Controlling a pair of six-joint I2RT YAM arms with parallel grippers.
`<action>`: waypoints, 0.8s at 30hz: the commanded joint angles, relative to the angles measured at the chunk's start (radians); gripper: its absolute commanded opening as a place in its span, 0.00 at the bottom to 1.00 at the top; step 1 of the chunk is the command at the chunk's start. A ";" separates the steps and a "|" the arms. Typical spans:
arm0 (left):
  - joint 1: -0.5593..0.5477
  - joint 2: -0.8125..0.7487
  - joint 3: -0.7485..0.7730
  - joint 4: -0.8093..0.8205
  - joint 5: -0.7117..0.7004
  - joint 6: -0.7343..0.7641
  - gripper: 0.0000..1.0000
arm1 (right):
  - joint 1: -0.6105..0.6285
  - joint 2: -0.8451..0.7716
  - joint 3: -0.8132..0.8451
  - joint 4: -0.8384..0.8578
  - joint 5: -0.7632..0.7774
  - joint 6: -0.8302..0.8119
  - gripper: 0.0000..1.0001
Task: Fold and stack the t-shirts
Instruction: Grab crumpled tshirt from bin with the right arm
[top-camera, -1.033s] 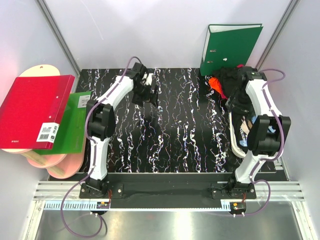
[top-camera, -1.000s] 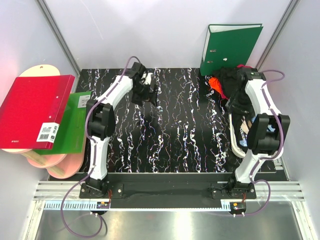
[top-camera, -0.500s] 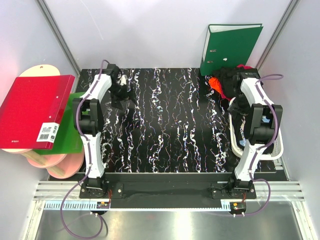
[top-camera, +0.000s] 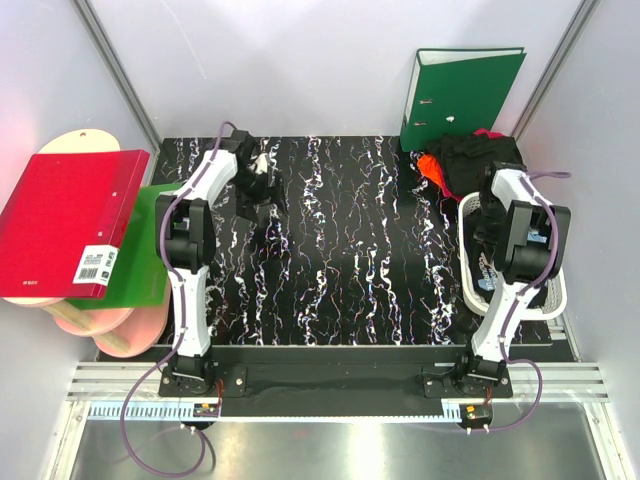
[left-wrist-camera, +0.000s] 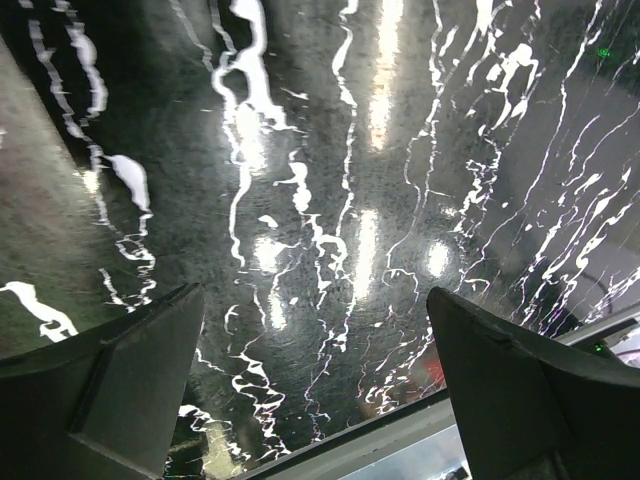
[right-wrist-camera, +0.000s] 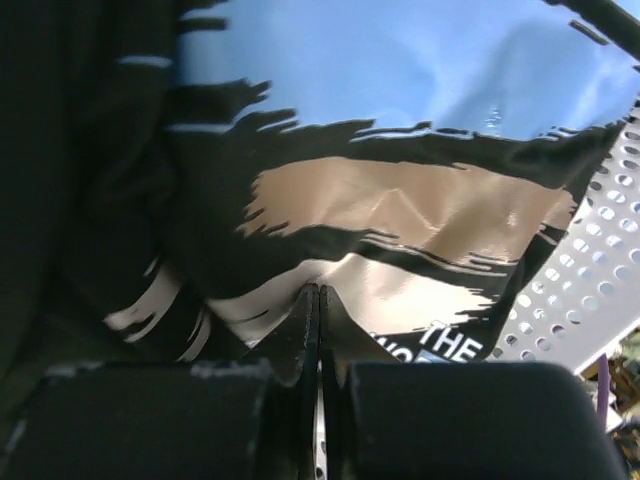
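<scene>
From the top camera we see a black table (top-camera: 350, 260) with white marble veins, closed in by pale walls (top-camera: 300, 60). A pile of t-shirts (top-camera: 475, 155), mostly black with one orange-red piece at its left edge, lies at the far right corner. It is in front of a standing green binder (top-camera: 460, 90). Just nearer to the arms, a white basket (top-camera: 468, 280) holds more cloth, and the right gripper (top-camera: 487, 222) reaches down into it. The left gripper (top-camera: 256, 190) is over the far left part of the table, well apart from the shirts. A red binder (top-camera: 65, 225) lies beyond the left edge of the table.

In the left wrist view, the left gripper (left-wrist-camera: 312, 295) has its fingers spread wide, with bare table (left-wrist-camera: 350, 150) between them.

In the right wrist view, the right gripper (right-wrist-camera: 318, 295) has its fingers pressed together. Their tips rest against a printed t-shirt (right-wrist-camera: 400, 200) with blue, tan and white areas. Whether a fold is caught between them, we cannot tell. The lattice wall of the basket (right-wrist-camera: 612, 250) shows at the right.
</scene>
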 joint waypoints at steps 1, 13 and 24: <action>-0.040 -0.026 0.003 0.001 -0.011 -0.006 0.99 | 0.010 -0.118 -0.004 0.092 -0.042 -0.043 0.00; -0.229 -0.009 -0.011 -0.016 -0.083 -0.003 0.99 | 0.007 -0.384 -0.147 0.142 -0.053 -0.137 0.71; -0.264 -0.020 -0.032 -0.014 -0.137 -0.003 0.99 | 0.004 -0.137 -0.073 0.188 -0.093 -0.221 0.81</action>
